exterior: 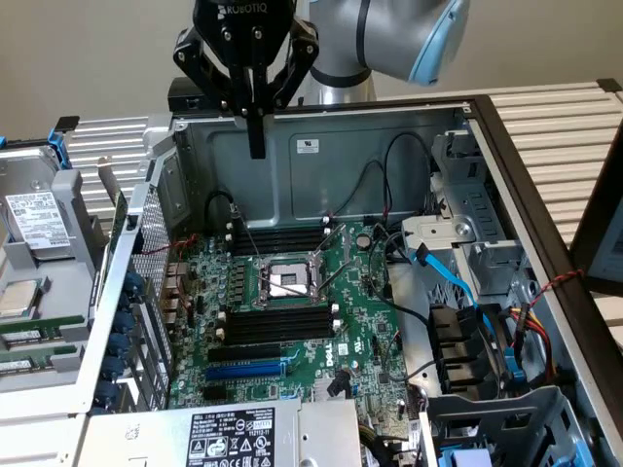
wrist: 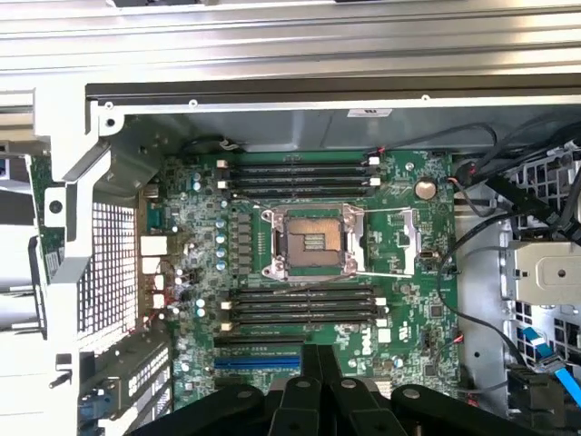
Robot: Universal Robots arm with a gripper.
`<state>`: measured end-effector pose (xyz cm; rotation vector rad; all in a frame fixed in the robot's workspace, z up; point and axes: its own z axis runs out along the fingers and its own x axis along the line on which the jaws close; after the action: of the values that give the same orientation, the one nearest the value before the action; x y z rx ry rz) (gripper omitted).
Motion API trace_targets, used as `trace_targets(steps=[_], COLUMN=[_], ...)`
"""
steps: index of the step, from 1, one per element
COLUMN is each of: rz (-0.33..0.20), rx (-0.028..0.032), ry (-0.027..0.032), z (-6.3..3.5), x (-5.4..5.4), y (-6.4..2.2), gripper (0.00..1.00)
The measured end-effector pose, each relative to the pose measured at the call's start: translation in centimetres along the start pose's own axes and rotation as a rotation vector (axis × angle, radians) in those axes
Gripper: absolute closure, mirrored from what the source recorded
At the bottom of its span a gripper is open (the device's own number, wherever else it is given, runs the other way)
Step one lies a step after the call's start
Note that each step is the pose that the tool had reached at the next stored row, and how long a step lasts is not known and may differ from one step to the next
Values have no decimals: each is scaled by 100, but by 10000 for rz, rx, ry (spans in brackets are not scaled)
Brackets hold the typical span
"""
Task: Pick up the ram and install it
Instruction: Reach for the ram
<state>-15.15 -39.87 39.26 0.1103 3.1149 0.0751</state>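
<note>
Tool: the tool (exterior: 255,144) hangs high above the motherboard, inside the far wall of the computer case (exterior: 389,146). Its two fingers are pressed together, pad against pad.
Ram: the ram (exterior: 21,337) lies flat outside the case, well apart from the socket toward the exterior view's left. It is a green stick with a white label, apart from the tool.
Second stick: another green stick (exterior: 19,366) lies just beside the ram, on the side nearer the camera.
Memory slots: one bank of long black slots (exterior: 277,238) lies between the socket and the far wall, and another bank (exterior: 277,326) lies on the socket's opposite side.
Blue slot: the blue expansion slot (exterior: 243,370) lies beyond that second bank from the socket.
</note>
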Motion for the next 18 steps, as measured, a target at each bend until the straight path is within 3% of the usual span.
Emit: trace_targets(steps=[18], rz=[-1], rx=[0], ry=[0], z=[-155], x=[796], y=[-50], gripper=[89])
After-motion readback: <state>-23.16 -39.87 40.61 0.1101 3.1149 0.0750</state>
